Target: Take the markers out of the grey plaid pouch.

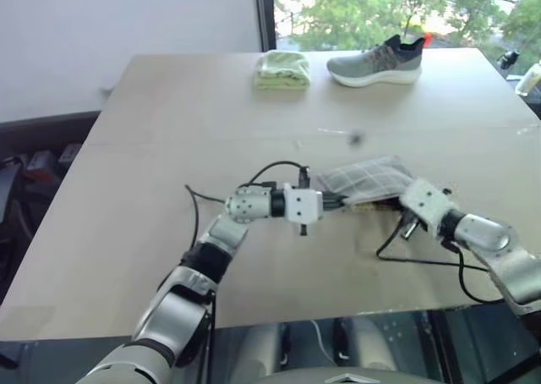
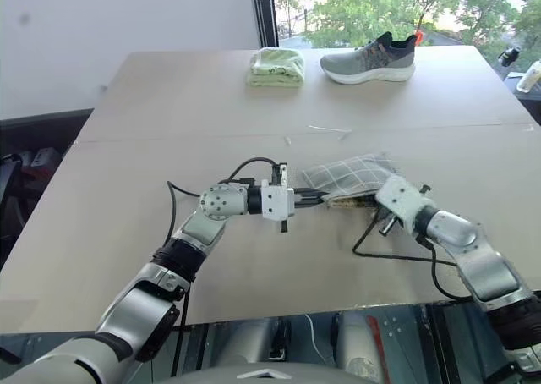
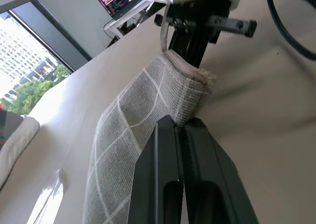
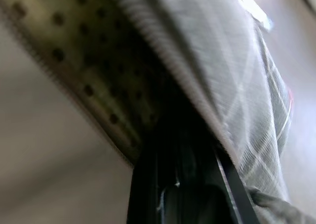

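Pale wooden counter (image 1: 169, 181) held the flat grey plaid fabric pouch (image 1: 365, 179), its near corner pinched in the fully closed left claw (image 1: 336, 202) while the right claw (image 4: 180, 150), its spread unclear, reached into the olive-lined mouth; no markers were out yet.

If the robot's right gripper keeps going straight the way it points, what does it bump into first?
Probably the olive-yellow lining inside the grey plaid pouch; the right gripper already points into its open mouth.

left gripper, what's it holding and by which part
The left gripper is shut on the grey plaid pouch, pinching the fabric at one end corner. The right gripper reaches into the pouch's open mouth.
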